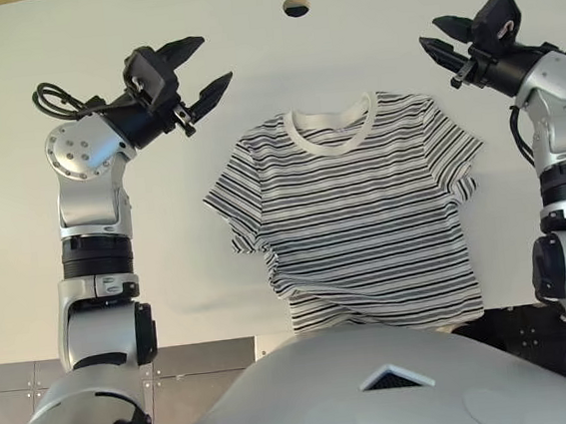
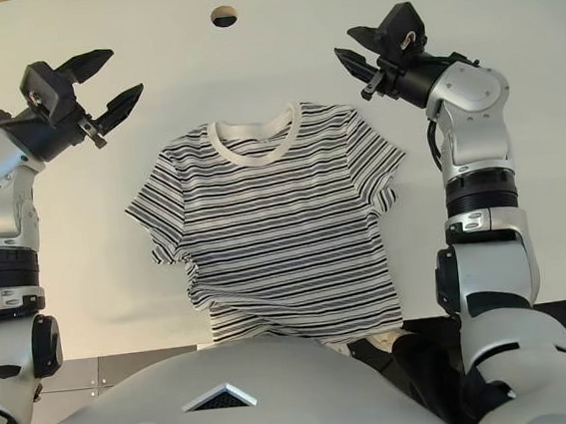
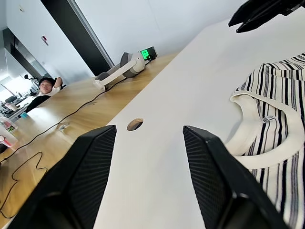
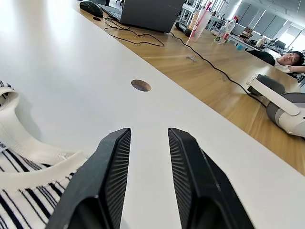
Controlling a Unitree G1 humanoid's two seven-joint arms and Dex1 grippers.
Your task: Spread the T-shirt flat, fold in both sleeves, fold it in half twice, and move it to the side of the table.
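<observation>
Black-and-white striped cotton T-shirt [image 1: 354, 215] lies flat, near hem rumpled. Left gripper [image 1: 210, 61] and right gripper [image 1: 430, 35] hover beside the collar, jaws apart, empty. Risk: a sleeve pinch could drag the loose shirt askew.

One T-shirt [image 1: 354, 215], one surface [image 1: 198, 270] with one hole [image 1: 295, 6], two hands: left hand [image 1: 213, 58], right hand [image 1: 430, 35].

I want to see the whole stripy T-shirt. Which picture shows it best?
The left eye view: the T-shirt shows collar to hem, both sleeves. The right eye view does too. Wrist views catch just the collar area.
</observation>
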